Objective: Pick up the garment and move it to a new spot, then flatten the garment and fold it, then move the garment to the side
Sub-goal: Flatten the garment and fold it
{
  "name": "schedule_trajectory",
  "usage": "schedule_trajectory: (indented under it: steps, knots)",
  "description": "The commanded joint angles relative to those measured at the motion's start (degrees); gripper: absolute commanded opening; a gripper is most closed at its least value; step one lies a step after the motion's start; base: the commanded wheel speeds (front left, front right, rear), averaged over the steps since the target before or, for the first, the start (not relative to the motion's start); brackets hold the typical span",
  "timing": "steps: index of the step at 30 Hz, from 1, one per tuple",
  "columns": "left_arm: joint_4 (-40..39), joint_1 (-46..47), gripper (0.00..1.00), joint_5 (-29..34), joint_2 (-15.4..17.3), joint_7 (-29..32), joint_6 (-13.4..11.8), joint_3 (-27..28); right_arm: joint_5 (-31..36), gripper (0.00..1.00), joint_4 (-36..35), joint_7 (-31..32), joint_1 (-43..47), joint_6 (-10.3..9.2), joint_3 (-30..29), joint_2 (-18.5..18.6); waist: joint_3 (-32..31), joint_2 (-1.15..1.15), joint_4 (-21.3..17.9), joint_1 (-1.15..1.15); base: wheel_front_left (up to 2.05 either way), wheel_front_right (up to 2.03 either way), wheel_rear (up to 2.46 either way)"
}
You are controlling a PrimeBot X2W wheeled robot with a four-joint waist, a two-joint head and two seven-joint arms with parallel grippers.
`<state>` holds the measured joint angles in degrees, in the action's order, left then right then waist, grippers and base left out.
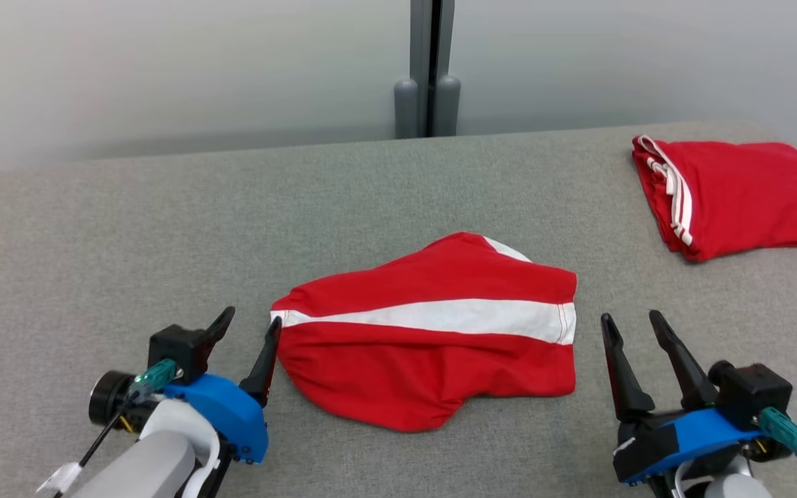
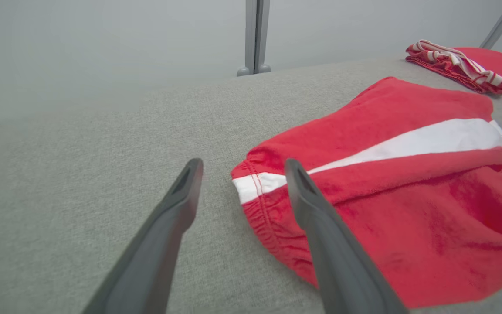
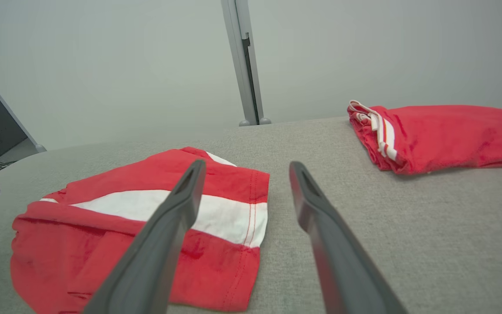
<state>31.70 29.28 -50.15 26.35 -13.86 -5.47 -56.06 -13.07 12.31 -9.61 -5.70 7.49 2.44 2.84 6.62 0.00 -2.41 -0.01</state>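
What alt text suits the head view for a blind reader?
A folded red garment with a white band lies on a grey surface between the robot's open left tool and open right tool. Another folded red garment sits far right.

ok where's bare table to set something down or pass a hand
Widest bare patch: the table left of the centre garment, beyond the left pincer. Also free: the strip behind it and the gap toward the second garment, far right. Crowded: the near edge, where the right pincer flanks its other side.
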Motion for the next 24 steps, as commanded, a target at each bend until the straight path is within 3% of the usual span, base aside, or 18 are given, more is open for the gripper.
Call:
schedule_trajectory:
  steps: [1,10,16,24]
  knots:
    - [-1.0,-1.8,1.0,-0.6,-0.1,-0.8,-0.9,1.9,0.4,1.0,-0.4,0.2,1.1,0.0,-0.7,0.1,-0.8,0.0,0.3,0.01,0.0,0.0,0.0]
    - [-12.4,-13.9,1.0,4.8,-0.5,-1.3,-5.6,17.7,0.9,1.0,-2.4,1.6,3.4,0.0,-3.0,0.1,-4.0,0.0,3.3,0.01,0.0,0.0,0.0]
    - [-15.7,-19.8,1.0,8.9,-0.7,-1.4,-5.5,24.5,0.5,1.0,-3.1,2.2,4.8,0.0,-3.7,0.1,-5.8,0.0,4.5,0.01,0.0,0.0,0.0]
    - [-20.8,-24.4,1.0,15.3,-2.3,-1.4,-3.0,33.3,-0.1,1.0,-3.4,2.7,6.3,0.0,-4.7,0.1,-7.1,0.0,5.2,0.01,0.0,0.0,0.0]
